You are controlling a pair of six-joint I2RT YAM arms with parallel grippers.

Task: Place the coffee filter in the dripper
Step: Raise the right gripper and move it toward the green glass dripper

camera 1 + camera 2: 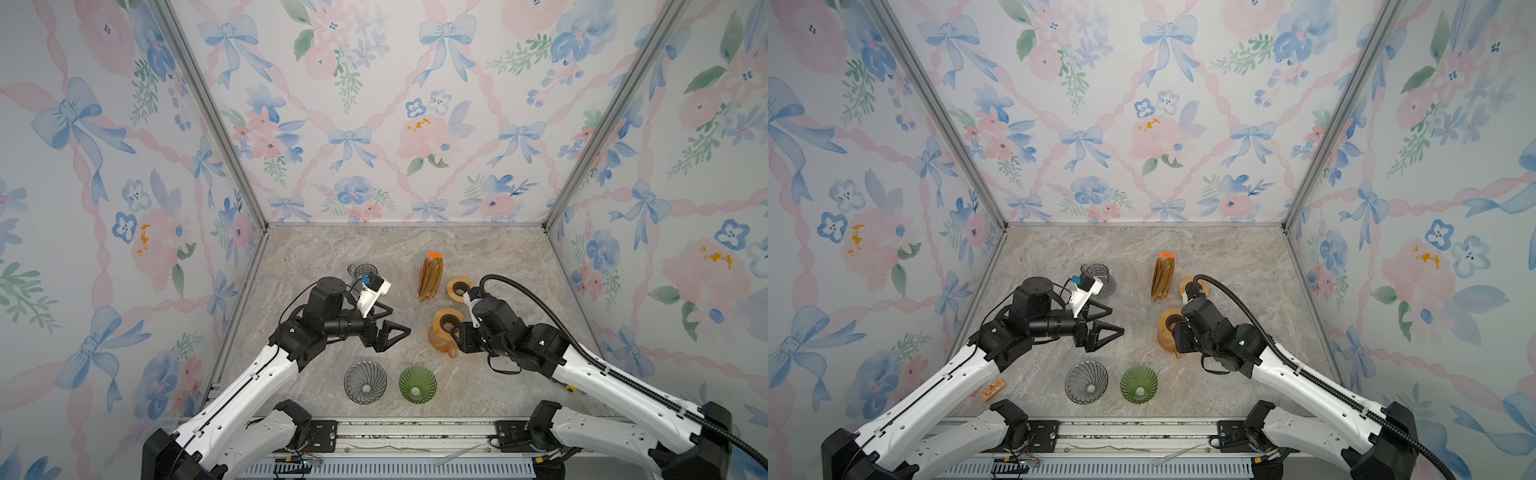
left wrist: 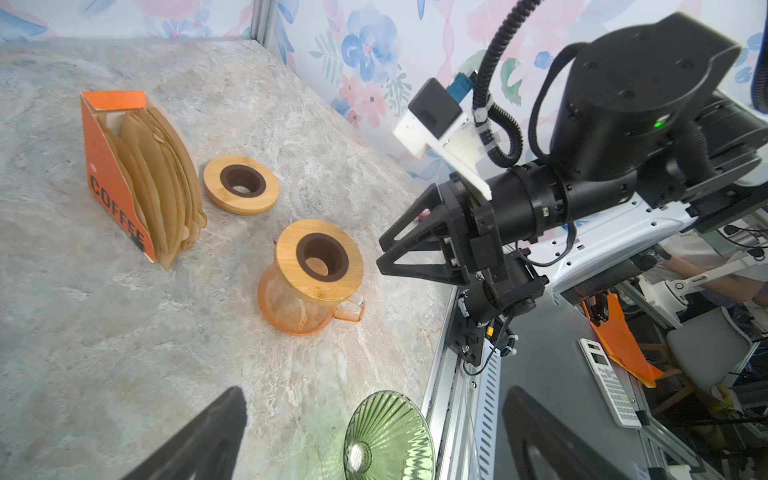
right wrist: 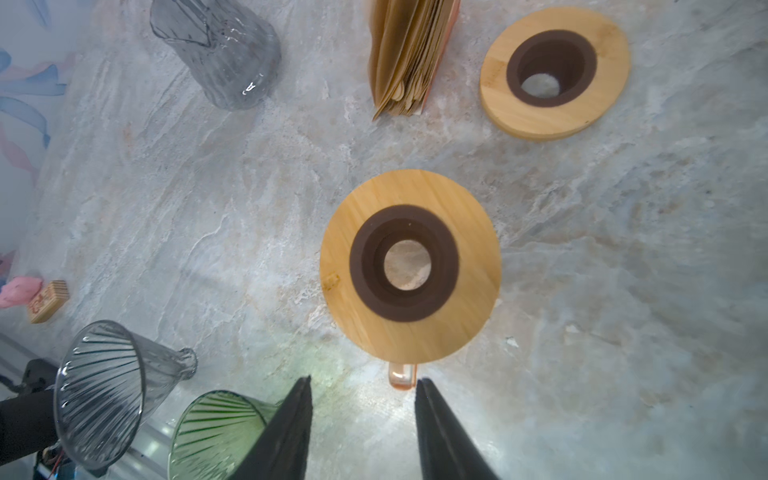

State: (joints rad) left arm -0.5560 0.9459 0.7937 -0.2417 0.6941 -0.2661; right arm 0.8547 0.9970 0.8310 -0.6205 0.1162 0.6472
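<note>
Brown paper coffee filters (image 1: 430,278) (image 2: 162,187) stand fanned in an orange holder at the back middle. Two ribbed glass drippers sit near the front edge, a grey one (image 1: 365,381) and a green one (image 1: 417,383) (image 3: 216,432), both without a filter. My left gripper (image 1: 401,321) (image 2: 374,390) hangs wide open and holds nothing, above the table left of centre. My right gripper (image 3: 363,380) (image 2: 380,253) is open and holds nothing, well above the handle side of an orange carafe (image 3: 409,266) topped by a wooden ring; in both top views its fingers are hidden under the wrist.
A loose wooden ring (image 1: 459,286) (image 3: 555,70) lies right of the filter holder. A grey glass carafe (image 1: 359,272) stands at the back left, behind the left wrist. A small wooden block (image 1: 992,390) lies by the left wall. Metal rails edge the table.
</note>
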